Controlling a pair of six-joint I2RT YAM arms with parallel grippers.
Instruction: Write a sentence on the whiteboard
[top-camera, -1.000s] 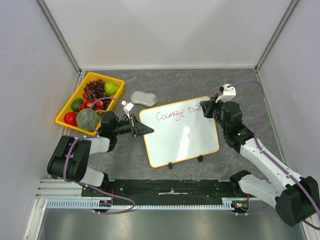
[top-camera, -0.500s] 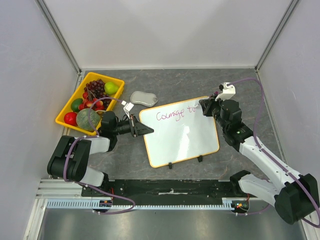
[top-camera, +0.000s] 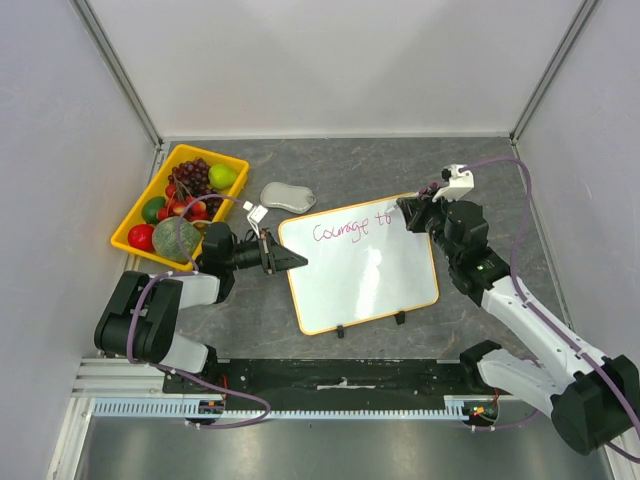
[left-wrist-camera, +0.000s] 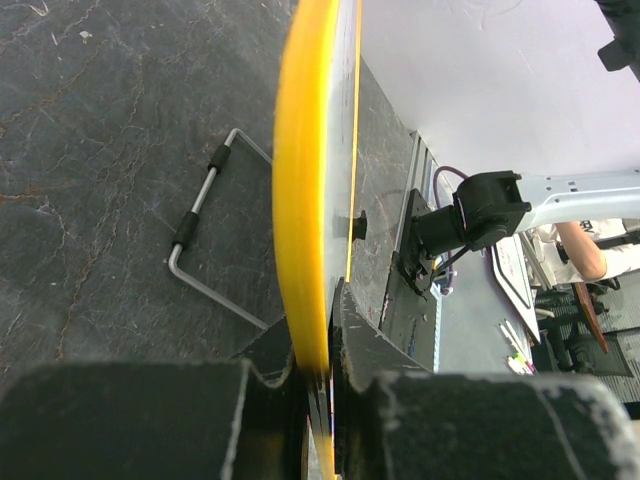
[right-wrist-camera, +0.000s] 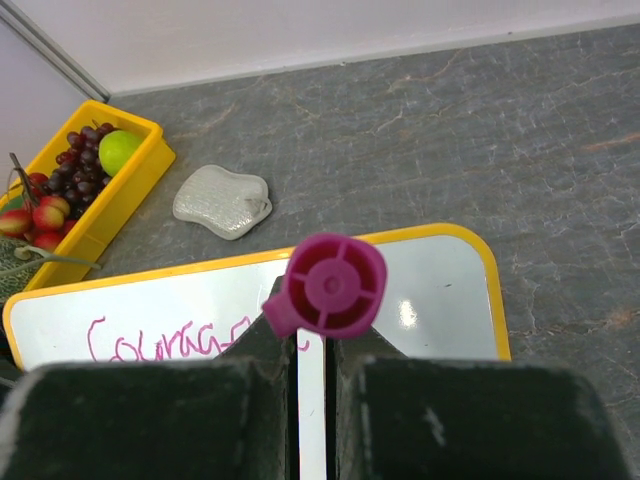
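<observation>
White, glossy and rectangular, with a thin yellow-orange rim, the whiteboard (top-camera: 365, 275) sits about mid-table, skewed to the edges of the grey stone-patterned table (top-camera: 350, 165). Two small black clip feet (top-camera: 341, 330) are on its near rim. Thin purple-magenta cursive handwriting (top-camera: 345, 227) runs along its far edge and reads "Courage to".

The left gripper (top-camera: 298, 262) is closed down to a narrow gap, pinching the board's left rim between its fingers (left-wrist-camera: 270, 360). A bent metal wire stand (left-wrist-camera: 205, 240) is behind the board.

The right gripper (top-camera: 405, 212) is fully closed around a magenta marker (right-wrist-camera: 330, 285) at the board's far right corner, just past the last letter. Whether the tip touches cannot be told.

A yellow plastic fruit tray (right-wrist-camera: 112, 205) stands at the table's far left, with a grey kidney-shaped pad (top-camera: 287, 197) between it and the board.
</observation>
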